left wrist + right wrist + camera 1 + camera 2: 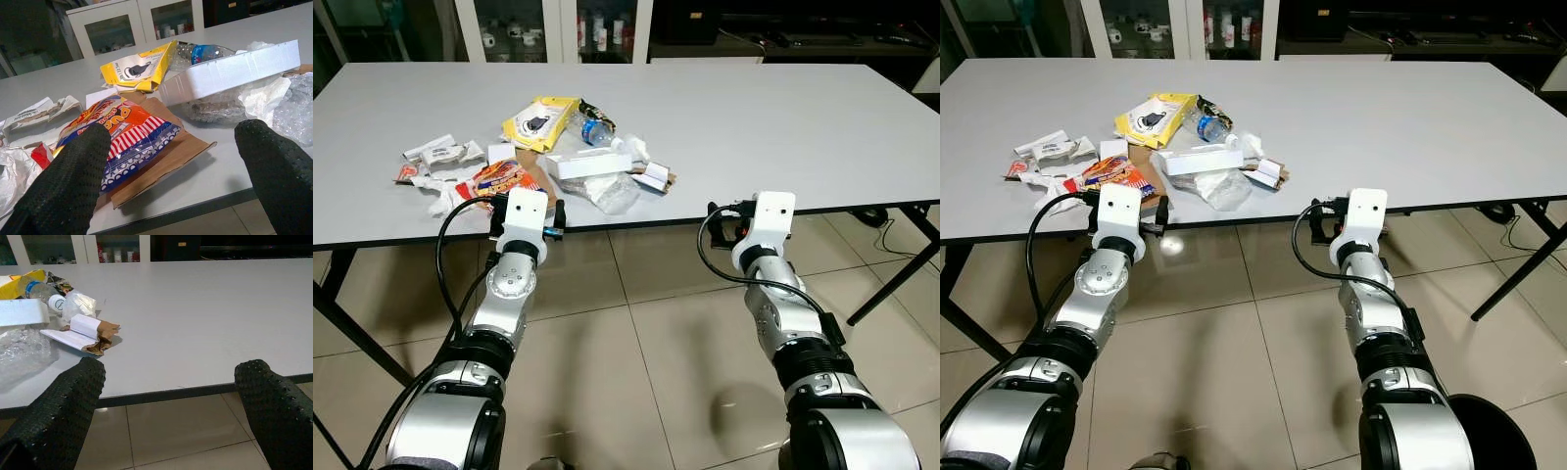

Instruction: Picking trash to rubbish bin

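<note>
At the table (pixel 783 117) edge, left gripper (pixel 171 161) wide open and empty just short of the snack bag (pixel 124 134), which lies flat, long axis slanting away toward the yellow packet (pixel 139 68); right gripper (pixel 168 396) likewise open, empty.

Round black rubbish bin (pixel 1489 431) cut off at the frame's corner, clear plastic bottle (pixel 590 128) in plain view beside yellow packet (pixel 538 121)

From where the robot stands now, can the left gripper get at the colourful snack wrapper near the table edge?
Probably yes. The left gripper is open at the table edge, and the snack wrapper lies on cardboard just ahead of its fingers, with nothing between them.
</note>
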Available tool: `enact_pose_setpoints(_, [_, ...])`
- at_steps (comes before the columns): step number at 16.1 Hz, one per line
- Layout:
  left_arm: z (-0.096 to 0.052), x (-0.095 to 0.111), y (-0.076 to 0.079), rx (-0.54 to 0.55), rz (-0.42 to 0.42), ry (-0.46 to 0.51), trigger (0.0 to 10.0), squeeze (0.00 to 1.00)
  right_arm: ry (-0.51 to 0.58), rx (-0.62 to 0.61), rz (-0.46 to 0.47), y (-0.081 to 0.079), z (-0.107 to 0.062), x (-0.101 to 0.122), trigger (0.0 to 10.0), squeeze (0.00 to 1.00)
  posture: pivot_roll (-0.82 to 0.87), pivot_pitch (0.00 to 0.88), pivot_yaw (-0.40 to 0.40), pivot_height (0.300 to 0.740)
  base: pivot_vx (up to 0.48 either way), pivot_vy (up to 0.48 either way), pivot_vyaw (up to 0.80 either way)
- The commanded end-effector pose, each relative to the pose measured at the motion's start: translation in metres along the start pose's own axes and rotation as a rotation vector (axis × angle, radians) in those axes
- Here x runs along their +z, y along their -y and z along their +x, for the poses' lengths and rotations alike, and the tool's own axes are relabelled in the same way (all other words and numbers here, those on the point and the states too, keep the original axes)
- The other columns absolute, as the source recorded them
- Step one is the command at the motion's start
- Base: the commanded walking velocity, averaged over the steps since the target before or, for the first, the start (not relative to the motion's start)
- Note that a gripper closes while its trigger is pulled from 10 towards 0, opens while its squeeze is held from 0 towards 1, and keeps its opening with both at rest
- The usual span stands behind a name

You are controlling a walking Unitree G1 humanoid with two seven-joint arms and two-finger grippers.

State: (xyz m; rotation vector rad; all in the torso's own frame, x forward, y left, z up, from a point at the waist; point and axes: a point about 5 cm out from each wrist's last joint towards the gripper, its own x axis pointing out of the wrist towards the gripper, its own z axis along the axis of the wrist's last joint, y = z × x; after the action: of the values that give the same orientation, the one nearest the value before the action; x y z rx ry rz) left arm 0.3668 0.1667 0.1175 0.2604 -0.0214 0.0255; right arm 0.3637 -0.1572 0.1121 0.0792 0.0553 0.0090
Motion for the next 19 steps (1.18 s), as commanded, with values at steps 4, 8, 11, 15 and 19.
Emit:
enact_pose_setpoints(4, [0.006, 0.019, -0.001, -0.011, 0.021, 0.086, 10.0, 0.0, 0.085, 0.006, 0.002, 0.0, 0.004, 0.018, 10.0, 0.0, 0.03, 0.0, -0.04, 0.74, 0.0, 0.0, 0.0])
enact_pose_setpoints(8, [0.005, 0.017, 0.0, -0.002, 0.015, 0.082, 10.0, 0.0, 0.076, 0.005, -0.003, 0.0, 0.004, 0.015, 10.0, 0.0, 0.03, 0.0, -0.04, 0.74, 0.0, 0.0, 0.0])
enact_pose_setpoints(11, [0.005, 0.018, -0.003, 0.012, 0.014, 0.087, 10.0, 0.0, 0.074, -0.001, -0.006, 0.001, 0.003, 0.014, 10.0, 0.0, 0.03, 0.0, -0.04, 0.74, 0.0, 0.0, 0.0])
enact_pose_setpoints(15, [0.007, 0.023, -0.006, 0.032, 0.016, 0.105, 10.0, 0.0, 0.076, 0.009, -0.021, -0.001, 0.004, 0.015, 10.0, 0.0, 0.03, 0.0, -0.04, 0.74, 0.341, 0.0, 0.0])
enact_pose_setpoints(19, [0.007, 0.024, -0.006, 0.038, 0.018, 0.108, 10.0, 0.0, 0.082, 0.014, -0.038, -0.002, 0.004, 0.016, 10.0, 0.0, 0.03, 0.0, -0.042, 0.74, 0.369, 0.0, 0.11])
